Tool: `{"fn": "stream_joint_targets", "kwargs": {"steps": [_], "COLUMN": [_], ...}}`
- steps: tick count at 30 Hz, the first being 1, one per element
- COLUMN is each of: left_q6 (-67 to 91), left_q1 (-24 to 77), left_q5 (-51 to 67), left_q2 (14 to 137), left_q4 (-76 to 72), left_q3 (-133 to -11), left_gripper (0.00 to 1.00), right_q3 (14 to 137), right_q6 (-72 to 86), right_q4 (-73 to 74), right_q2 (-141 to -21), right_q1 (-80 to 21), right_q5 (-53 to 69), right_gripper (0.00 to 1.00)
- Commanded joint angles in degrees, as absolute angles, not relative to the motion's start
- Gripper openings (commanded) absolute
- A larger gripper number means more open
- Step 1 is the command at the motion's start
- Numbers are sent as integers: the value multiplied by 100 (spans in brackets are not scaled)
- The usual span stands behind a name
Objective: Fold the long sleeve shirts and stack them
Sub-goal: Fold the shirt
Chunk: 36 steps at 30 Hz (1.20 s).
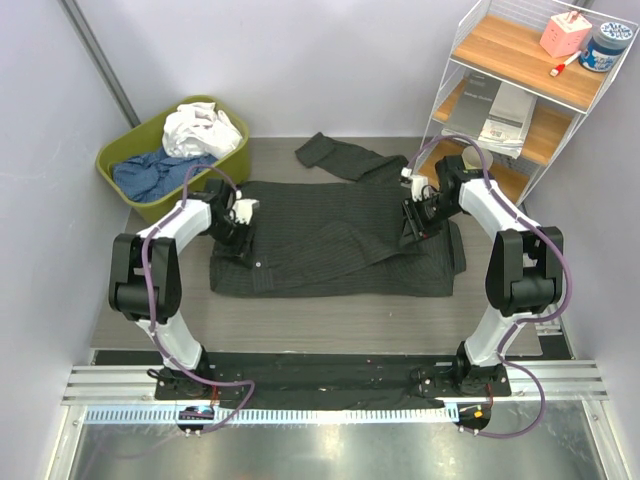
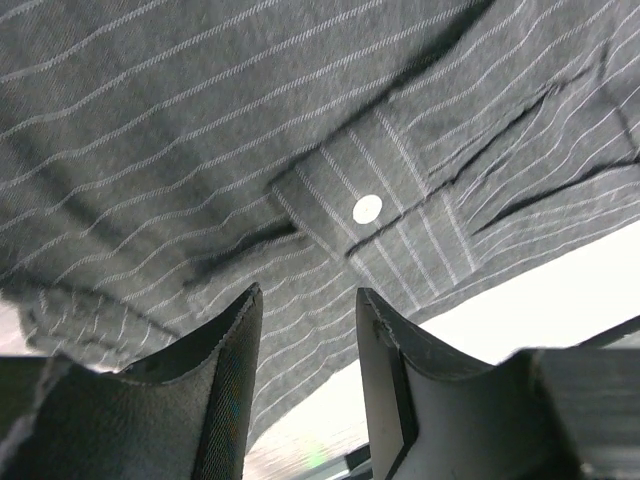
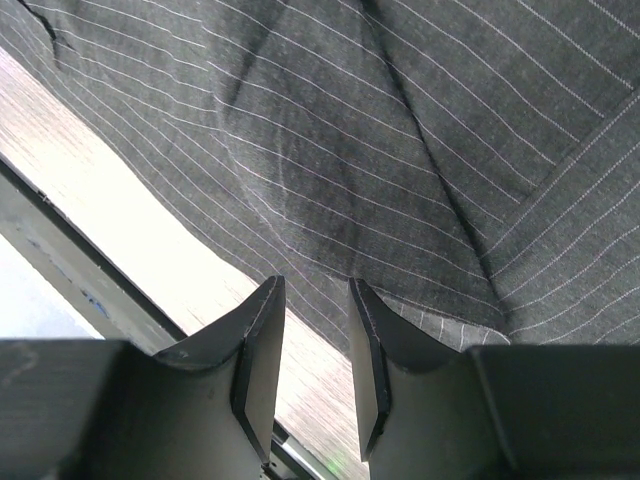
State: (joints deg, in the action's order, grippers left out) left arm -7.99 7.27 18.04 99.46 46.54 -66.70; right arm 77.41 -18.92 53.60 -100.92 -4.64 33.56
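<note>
Near edge of the table (image 1: 300, 318): bare wood in front of the shirt's near hem.

Dark pinstriped shirt (image 1: 330, 255) lies flat across the middle of the table and looks partly folded, with layers overlapping at its right end.

Left gripper (image 1: 243, 222) is low over the shirt's left end. Wrist view: fingers spread, nothing between them. A cuff (image 2: 400, 195) with a white button (image 2: 367, 209) lies just past the tips.

Right gripper (image 1: 413, 228) is low over the right end. Wrist view: fingers parted by a narrower gap, tips right at a cloth edge, bare table showing in the gap. No pinch seen.

One sleeve (image 1: 340, 157) trails loose toward the far edge, beyond the body.

Far-left corner: green bin (image 1: 125, 152) holding more garments. Far right: wire shelf (image 1: 530, 135).

Risks, as judged:
- The right side is layered; closing there may catch only the top layer, or all of them, and skew the fold.
- The left tips are near the cuff; a shallow bite could slip off the stiff placket, or take the cuff without the body under it.
- Uneven lift by the two arms would drag the cloth and wrinkle it.
- The loose far sleeve may end up outside the fold if it is not tucked first.
</note>
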Motion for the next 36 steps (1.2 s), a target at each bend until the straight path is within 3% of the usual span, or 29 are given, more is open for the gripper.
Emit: {"fn": "stream_joint_targets", "kwargs": {"steps": [1, 12, 17, 23, 28, 36], "left_q6": [-475, -211, -158, -185, -237, -667], "left_q1": [721, 721, 721, 712, 721, 721], "left_q5": [2170, 2250, 2426, 2408, 2400, 1293], "left_q2": [10212, 10670, 10635, 10626, 10539, 10090], "left_q4": [4755, 4254, 4070, 4025, 4104, 4877], "left_q3": [-6996, -7119, -7110, -7145, -7163, -7655], "left_gripper": [44, 46, 42, 33, 1, 0], "right_q3": [7690, 7664, 7655, 7655, 7682, 7682], "right_q6": [-1881, -1907, -1925, -1925, -1925, -2065], "right_q4": [5273, 5326, 5352, 5361, 5353, 5370], "right_q2": [-9914, -9835, -9800, -9826, -9888, -9844], "right_q1": [-440, -448, -448, -439, -448, -439], "right_q5": [3270, 3234, 3173, 3155, 3129, 2962], "right_gripper": [38, 40, 40, 40, 40, 41]}}
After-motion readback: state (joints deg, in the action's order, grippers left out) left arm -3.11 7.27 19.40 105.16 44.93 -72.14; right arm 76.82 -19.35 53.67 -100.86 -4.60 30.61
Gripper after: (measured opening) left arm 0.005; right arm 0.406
